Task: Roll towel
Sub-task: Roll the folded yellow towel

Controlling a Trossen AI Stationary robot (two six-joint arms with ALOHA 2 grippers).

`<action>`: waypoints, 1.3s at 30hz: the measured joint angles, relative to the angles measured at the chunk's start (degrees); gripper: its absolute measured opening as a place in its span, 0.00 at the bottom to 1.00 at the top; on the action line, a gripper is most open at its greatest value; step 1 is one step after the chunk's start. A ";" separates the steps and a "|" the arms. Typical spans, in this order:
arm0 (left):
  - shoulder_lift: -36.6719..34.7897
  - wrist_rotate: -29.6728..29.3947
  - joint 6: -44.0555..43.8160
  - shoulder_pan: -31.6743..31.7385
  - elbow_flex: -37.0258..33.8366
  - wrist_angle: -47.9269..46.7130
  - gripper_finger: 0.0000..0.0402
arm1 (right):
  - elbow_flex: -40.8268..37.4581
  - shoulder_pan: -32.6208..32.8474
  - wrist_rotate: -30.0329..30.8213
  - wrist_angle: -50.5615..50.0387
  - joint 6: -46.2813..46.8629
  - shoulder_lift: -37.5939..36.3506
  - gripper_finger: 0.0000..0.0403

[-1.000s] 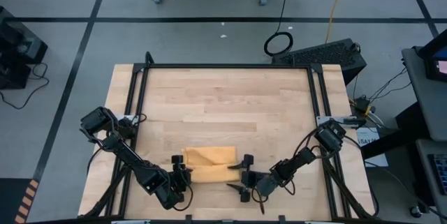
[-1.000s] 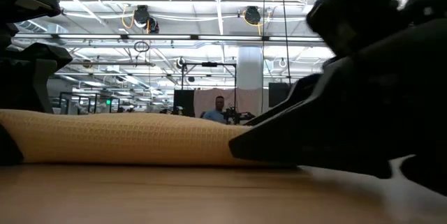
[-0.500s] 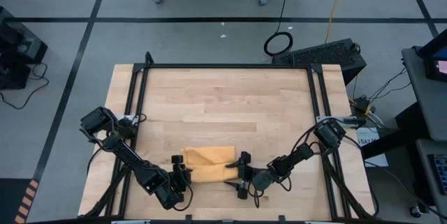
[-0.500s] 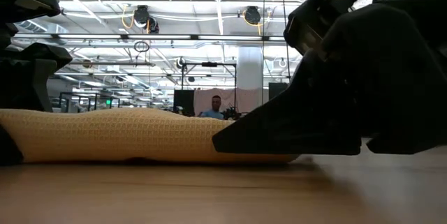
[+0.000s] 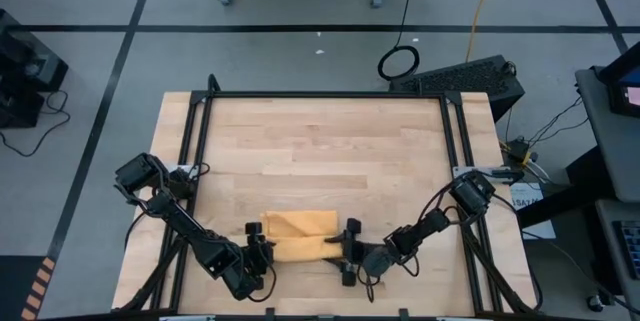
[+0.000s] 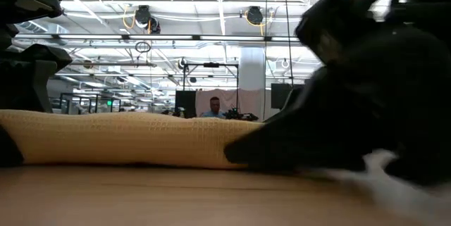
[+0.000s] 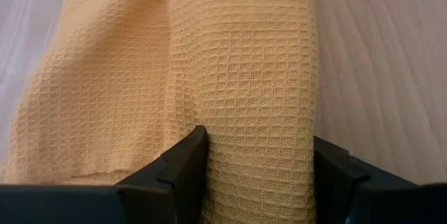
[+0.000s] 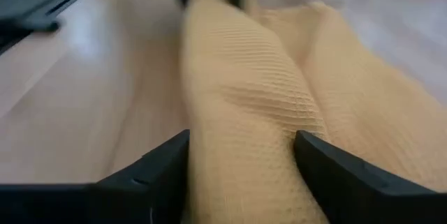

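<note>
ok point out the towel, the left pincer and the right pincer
towel point(image 5: 298, 225): high view, flat unrolled part
left pincer point(image 7: 258, 175): left wrist view, midway between fingertips, on the roll
right pincer point(image 8: 241, 155): right wrist view, midway between fingertips, on the roll

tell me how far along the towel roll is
Partly done: the towel has a rolled section along its near edge, with flat cloth left beyond. In hand: the left gripper clamps one end of the roll, and the right gripper straddles the other. Left: rolling up the flat part.
</note>
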 joint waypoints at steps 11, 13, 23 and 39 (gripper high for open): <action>0.00 0.33 -1.66 0.00 0.02 -0.02 0.48 | -0.11 6.09 9.50 4.24 -9.70 -0.92 0.87; 0.00 0.37 -1.98 0.00 0.02 0.00 0.48 | -0.11 6.09 9.50 4.41 -7.34 -0.92 0.91; 0.00 0.72 -3.45 0.00 0.02 0.15 0.48 | -0.09 4.36 8.11 0.27 0.12 -0.87 0.94; -0.65 1.23 -4.29 0.00 0.00 0.10 0.48 | 0.04 1.37 2.91 -4.02 11.41 -0.92 0.84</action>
